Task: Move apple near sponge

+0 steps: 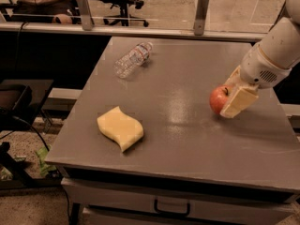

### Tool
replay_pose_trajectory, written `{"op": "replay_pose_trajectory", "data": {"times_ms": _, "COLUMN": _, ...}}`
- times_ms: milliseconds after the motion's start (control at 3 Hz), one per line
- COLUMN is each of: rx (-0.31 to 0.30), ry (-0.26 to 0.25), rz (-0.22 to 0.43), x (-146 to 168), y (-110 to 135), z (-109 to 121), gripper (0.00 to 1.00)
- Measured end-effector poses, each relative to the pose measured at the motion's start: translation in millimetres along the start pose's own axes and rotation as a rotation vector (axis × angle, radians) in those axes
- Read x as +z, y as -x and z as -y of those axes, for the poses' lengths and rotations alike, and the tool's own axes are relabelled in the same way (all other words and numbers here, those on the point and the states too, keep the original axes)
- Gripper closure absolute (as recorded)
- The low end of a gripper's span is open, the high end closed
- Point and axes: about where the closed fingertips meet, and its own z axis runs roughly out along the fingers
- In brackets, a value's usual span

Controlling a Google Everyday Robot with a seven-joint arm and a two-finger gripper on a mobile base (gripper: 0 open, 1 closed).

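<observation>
The small red apple point(216, 99) is at the right side of the grey table point(187, 139). My gripper point(228, 100) comes down from the upper right and is shut on the apple. One pale-yellow finger point(239, 102) covers the apple's right front, and the other finger shows behind it. The apple is at or just above the table top. The flat pale-yellow sponge point(120, 127) with wavy edges lies near the table's front left, well apart from the apple.
A clear plastic water bottle point(133, 59) lies on its side at the back left of the table. A rail with posts point(200, 13) runs behind the table. Office chairs stand beyond it. A drawer handle point(171, 207) shows below the front edge.
</observation>
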Motion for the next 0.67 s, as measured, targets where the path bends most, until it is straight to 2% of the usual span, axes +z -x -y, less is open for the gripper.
{"op": "replay_pose_trajectory", "data": {"times_ms": 333, "rx": -0.060, "ry": 0.047, "rz": 0.034, "x": 8, "y": 42, "z": -8, "gripper": 1.00}}
{"op": "replay_pose_trajectory", "data": {"times_ms": 667, "rx": -0.122, "ry": 0.095, "rz": 0.053, "x": 21, "y": 78, "z": -19, "gripper": 1.00}}
